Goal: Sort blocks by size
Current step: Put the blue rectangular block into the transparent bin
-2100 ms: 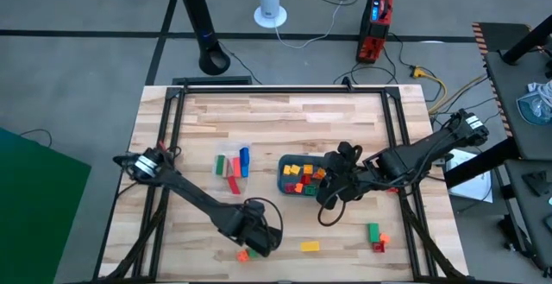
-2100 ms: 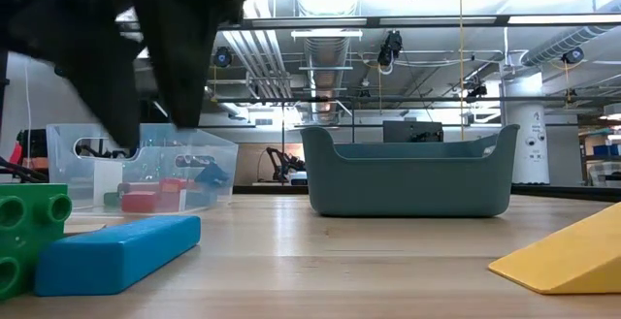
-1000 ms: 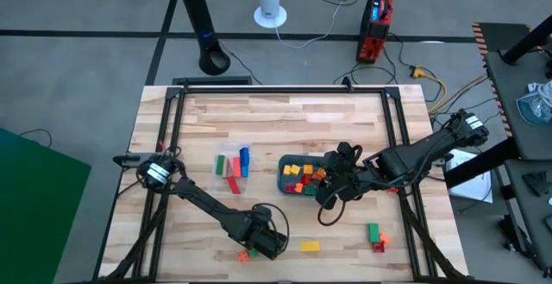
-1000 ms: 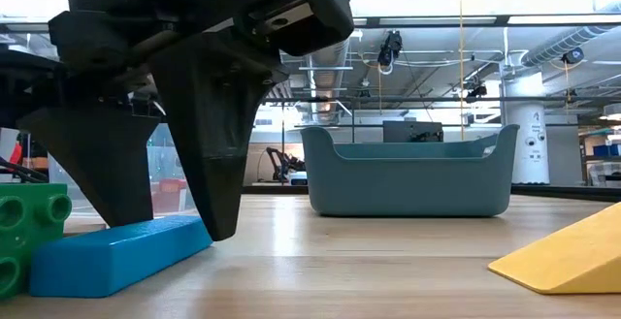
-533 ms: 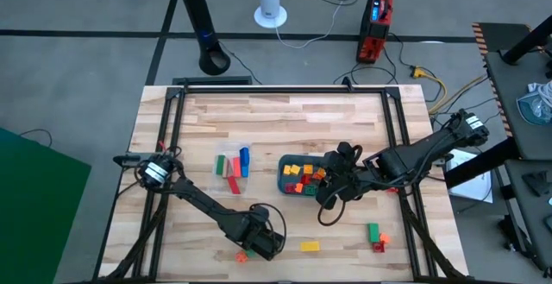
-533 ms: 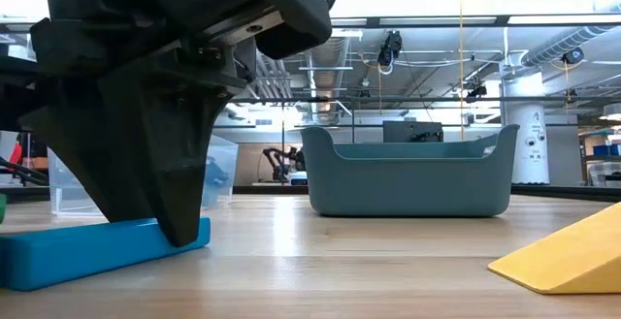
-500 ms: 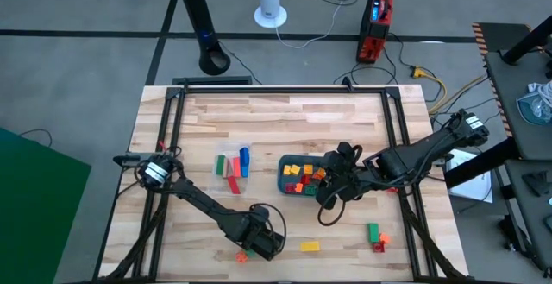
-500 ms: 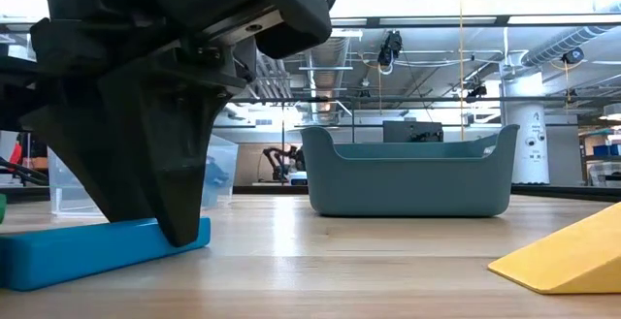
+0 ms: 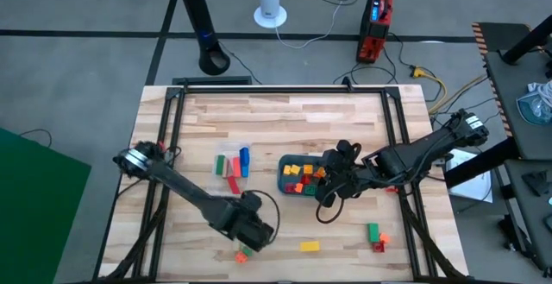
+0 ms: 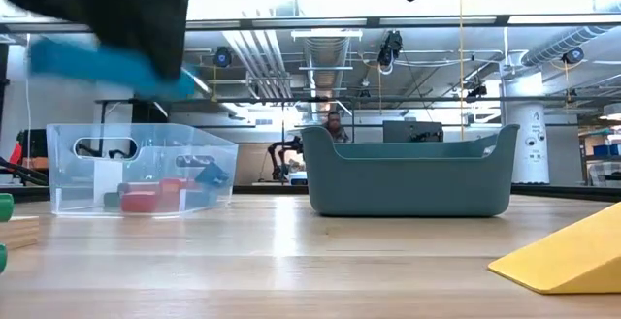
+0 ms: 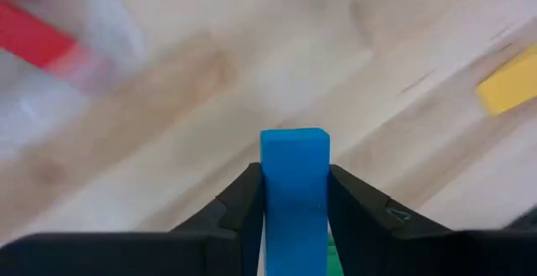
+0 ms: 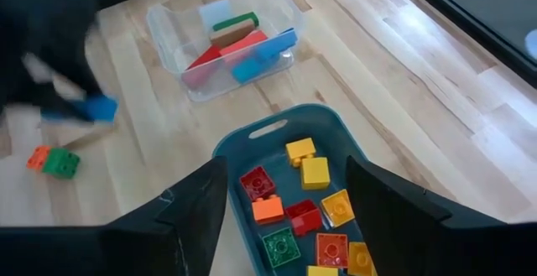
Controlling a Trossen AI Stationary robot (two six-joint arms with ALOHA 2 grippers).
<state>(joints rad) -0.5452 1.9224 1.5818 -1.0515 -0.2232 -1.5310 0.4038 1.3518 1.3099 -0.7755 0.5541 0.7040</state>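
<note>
the left claw (image 11: 294, 194) pinches a blue block (image 11: 294, 175), lifted clear of the wooden bench (image 9: 285, 111) near its front edge. the right claw (image 12: 285, 217), spread wide, hovers over the teal tray (image 12: 243, 135) of small blocks; longer blocks lie in the clear container (image 12: 172, 37).

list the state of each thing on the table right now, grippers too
left gripper: shut on the blue bar, lifted off the table
blue bar: held in the air
right gripper: open, above the teal tray
teal tray: holds short blocks
clear container: holds long bars
yellow wedge: lying loose on the table
</note>
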